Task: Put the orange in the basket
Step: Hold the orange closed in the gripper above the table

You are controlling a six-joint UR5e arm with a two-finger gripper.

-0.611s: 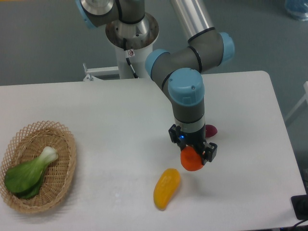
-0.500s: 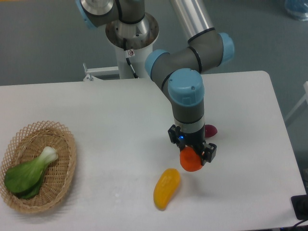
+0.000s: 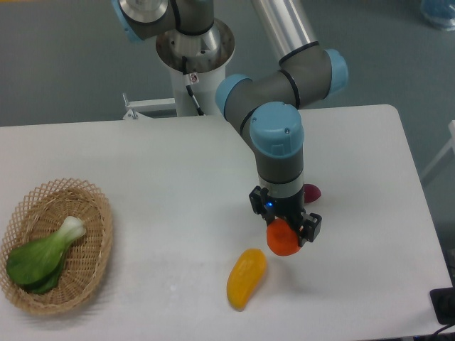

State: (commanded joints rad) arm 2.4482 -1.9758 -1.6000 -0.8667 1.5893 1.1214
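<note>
From my feed, the pincer [image 3: 286, 229] hides the top of the orange [image 3: 284, 240], so I cannot tell how its fingers sit on it. The arm covers most of the dark red piece [image 3: 312, 192]. The worktop [image 3: 156, 177] runs off the frame's lower edge. A dark object [image 3: 443, 306] is cut off at the right corner; I cannot identify it.

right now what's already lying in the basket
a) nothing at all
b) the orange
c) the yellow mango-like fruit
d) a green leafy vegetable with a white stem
d: a green leafy vegetable with a white stem lies inside the basket, while the orange sits at the claw far to the right and the yellow fruit lies on the table.
</note>
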